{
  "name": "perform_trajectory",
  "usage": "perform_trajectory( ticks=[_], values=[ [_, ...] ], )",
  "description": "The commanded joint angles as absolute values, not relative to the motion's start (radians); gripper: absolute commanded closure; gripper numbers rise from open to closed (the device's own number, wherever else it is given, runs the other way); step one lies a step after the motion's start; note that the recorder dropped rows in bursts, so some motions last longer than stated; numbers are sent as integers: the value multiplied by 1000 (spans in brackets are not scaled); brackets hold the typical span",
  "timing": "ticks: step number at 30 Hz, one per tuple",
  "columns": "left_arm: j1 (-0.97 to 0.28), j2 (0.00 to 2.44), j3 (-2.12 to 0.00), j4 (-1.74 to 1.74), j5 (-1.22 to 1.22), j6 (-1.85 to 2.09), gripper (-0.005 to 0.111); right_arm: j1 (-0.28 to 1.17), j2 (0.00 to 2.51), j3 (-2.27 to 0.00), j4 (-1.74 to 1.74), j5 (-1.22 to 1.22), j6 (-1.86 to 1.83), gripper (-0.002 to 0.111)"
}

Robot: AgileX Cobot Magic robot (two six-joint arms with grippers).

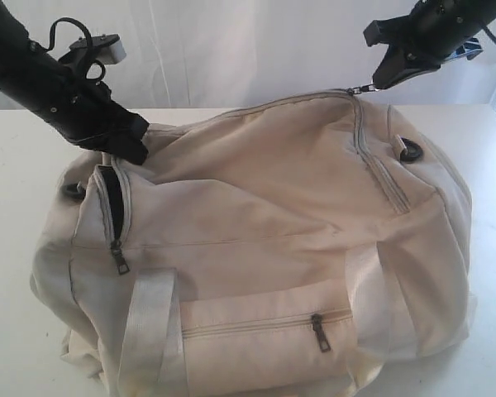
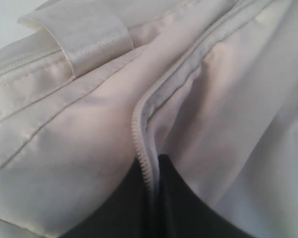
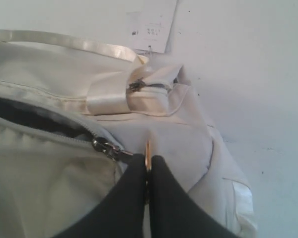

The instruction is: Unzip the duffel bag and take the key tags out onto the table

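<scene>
Desk (image 1: 16, 149) is plain white. The duffel bag (image 1: 264, 190) takes up most of it and lies on its side, front pocket toward the exterior camera.

The bag is cream fabric and slumped. 2 pale webbing straps (image 1: 149, 322) run down the front, 1 on each side of the pocket.

At the bag's left end a short stretch of zipper is open and dark lining (image 1: 112, 198) shows through the gap.

Left claw (image 1: 136, 150) is down on the bag's top left corner, just above that gap. From its wrist camera the fingers (image 2: 124, 208) are narrow, with the bag's zipper edge (image 2: 145, 168) pinched between them.

Right claw (image 1: 386, 81) is above the bag's top right corner, closed tight on the main zipper pull (image 3: 148, 151). The slider (image 3: 107, 148) sits just beside the fingertips. Dark lining shows in the slit behind the slider.

A dark ring (image 1: 412, 150) sits on the right end, below that claw.

Smaller bits:
- 1 loose pull (image 1: 118, 258) hangs at the bottom of the left gap.
- The pocket pull (image 1: 320, 331) hangs at the right end of the front pocket zip, which is closed.
</scene>
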State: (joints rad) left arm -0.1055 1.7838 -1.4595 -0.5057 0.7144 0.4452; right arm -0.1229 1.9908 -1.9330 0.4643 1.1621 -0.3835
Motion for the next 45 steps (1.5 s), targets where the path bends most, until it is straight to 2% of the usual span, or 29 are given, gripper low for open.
perform_trajectory(
  ticks=[1,5,7,18,33,45],
  values=[
    [-102,1753,-1468,-507,745,498,71,-135,2006,-1930,529,1143,-407,108],
    [-102,1732,-1532,-507,771,507,47,-135,2022,-1930,562,1145,-407,108],
    [-107,1727,-1571,-507,796,543,43,-135,2025,-1930,588,1148,-423,108],
    [-233,1782,-1726,-515,803,583,42,-91,2041,-1930,590,1191,-452,108],
    [-441,2037,-1919,-567,561,766,42,-91,2041,-1930,488,1221,-450,108],
    [-484,2111,-1959,-567,354,907,42,-91,2041,-1930,492,1221,-467,108]
  ],
)
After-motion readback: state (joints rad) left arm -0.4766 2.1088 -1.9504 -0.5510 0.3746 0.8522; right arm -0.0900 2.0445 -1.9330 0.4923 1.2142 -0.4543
